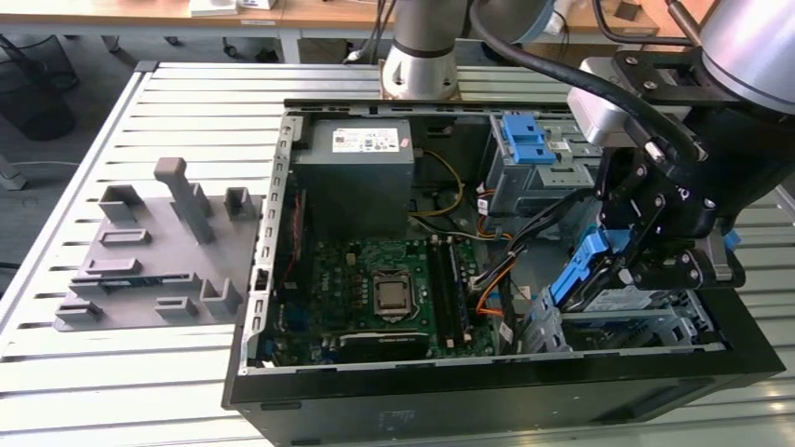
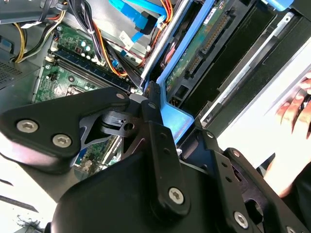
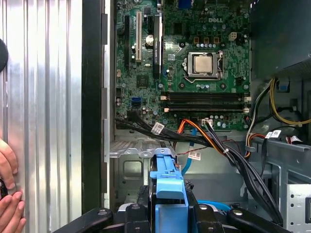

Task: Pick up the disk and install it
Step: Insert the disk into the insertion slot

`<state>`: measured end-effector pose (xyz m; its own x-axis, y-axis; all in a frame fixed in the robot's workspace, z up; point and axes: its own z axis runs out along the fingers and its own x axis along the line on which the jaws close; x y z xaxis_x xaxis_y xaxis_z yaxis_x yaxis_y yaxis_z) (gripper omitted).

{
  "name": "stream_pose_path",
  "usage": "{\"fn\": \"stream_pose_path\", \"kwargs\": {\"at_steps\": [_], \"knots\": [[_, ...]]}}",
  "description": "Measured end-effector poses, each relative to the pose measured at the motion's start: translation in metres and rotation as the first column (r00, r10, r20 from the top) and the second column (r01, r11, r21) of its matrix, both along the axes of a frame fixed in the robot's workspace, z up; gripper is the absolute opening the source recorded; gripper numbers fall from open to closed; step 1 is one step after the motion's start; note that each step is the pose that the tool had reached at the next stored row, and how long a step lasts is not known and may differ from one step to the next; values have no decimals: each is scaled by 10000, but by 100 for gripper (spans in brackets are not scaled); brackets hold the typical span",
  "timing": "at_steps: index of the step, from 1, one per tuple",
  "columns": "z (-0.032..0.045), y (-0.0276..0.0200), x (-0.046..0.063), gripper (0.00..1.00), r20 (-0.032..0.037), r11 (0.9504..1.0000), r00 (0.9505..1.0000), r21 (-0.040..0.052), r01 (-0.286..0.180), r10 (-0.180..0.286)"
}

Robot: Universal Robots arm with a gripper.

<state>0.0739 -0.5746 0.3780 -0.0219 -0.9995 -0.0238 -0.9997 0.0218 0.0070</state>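
**Arm appearance**

Arm [image 1: 416,47]: silver-grey tube and a rounded grey joint housing [image 1: 746,47]. A thick black cable [image 1: 559,70] runs alongside. Gripper [image 3: 167,196]: matte black linkage with flat, round-ended bars. Silver socket-head screws [image 2: 27,126] at the pivots.

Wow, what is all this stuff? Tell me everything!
table: one, silver slats, under everything
computer case: one, black, open, on the table
motherboard: one, green, inside the case
power-supply box: one, grey, inside the case
drive cage: one, blue-latched metal, inside the case
cables: several, black, orange, yellow, inside the case
fixture plate: one, grey, on the table, exterior view's left
disk: one, blue-railed, tilted over the case
hands: two, beside the case
robot arm: one, grey, reaching over the case
end effector: one, black, shut on the disk
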Motion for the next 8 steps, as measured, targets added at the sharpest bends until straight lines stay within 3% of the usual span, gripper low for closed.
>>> {"fn": "stream_pose_path", "kwargs": {"at_steps": [8], "knots": [[-31, 0, 0, 36, 0, 10000, 10000, 0, 0, 0]]}}
